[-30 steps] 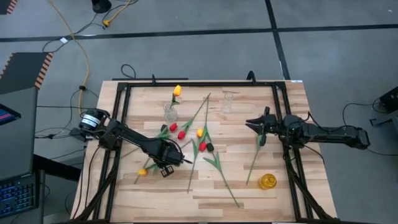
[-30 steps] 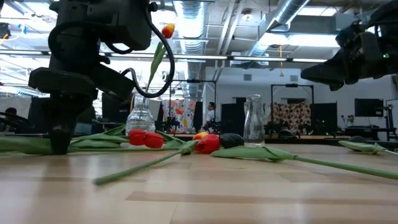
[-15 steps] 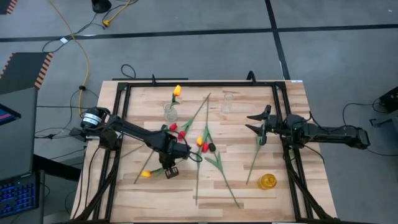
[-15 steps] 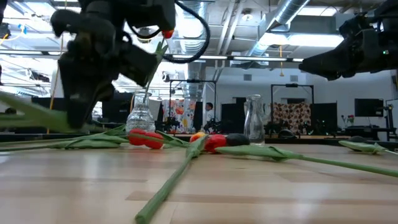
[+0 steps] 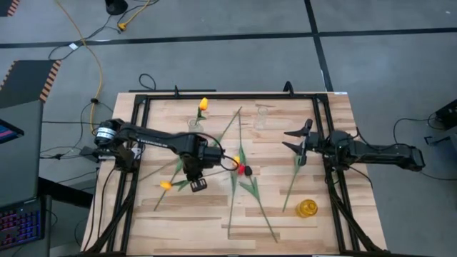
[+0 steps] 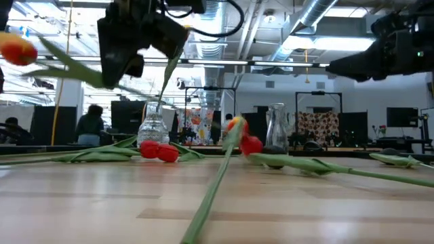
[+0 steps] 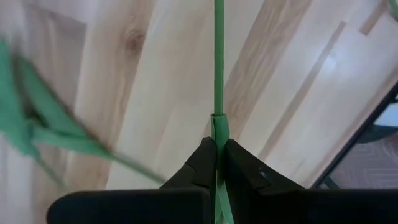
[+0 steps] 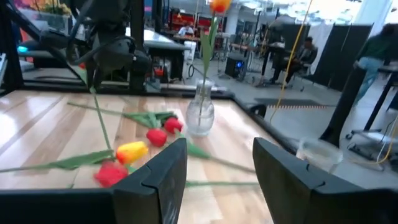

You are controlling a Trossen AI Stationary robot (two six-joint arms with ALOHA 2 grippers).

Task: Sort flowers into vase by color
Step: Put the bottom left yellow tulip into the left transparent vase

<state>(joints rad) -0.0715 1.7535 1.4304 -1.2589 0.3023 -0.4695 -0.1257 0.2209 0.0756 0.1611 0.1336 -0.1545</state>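
Note:
My left gripper [image 5: 194, 175] hangs over the table's middle left, shut on a yellow-orange tulip [image 5: 166, 185]. The low view shows that tulip's head [image 6: 17, 51] high at the left. Several more tulips, red [image 6: 157, 150], yellow and dark, lie on their stems and leaves on the wooden table [image 5: 143, 221]. One yellow tulip stands with its stem in a glass vase [image 5: 194, 128]. A second glass vase [image 5: 262, 118] stands empty to its right. My right gripper [image 5: 296, 139] is held level over the table's right side, open [image 8: 221, 180], with nothing between its fingers. My left gripper pinches the tulip's green stem [image 7: 216, 134] between its two fingers, at a thicker sleeve on the stem. The fingers point steeply down, from above. The tulip is lifted clear of the table, its head out toward the table's left and its leaves trailing.
A yellow round container [image 5: 307, 208] stands near the front right. One tulip [image 5: 293, 178] lies alone below the right gripper. A black frame [image 5: 228, 96] runs around the table's edges. One long stem [image 6: 203, 203] points toward the near edge. People and equipment show in the room behind.
My left gripper has risen and gone toward the table's far right, turning as it went. It has lifted the yellow-orange tulip clear of the table. A long-stemmed tulip beside it has swung, its near stem end going right and its head end rising. My right gripper has opened wider.

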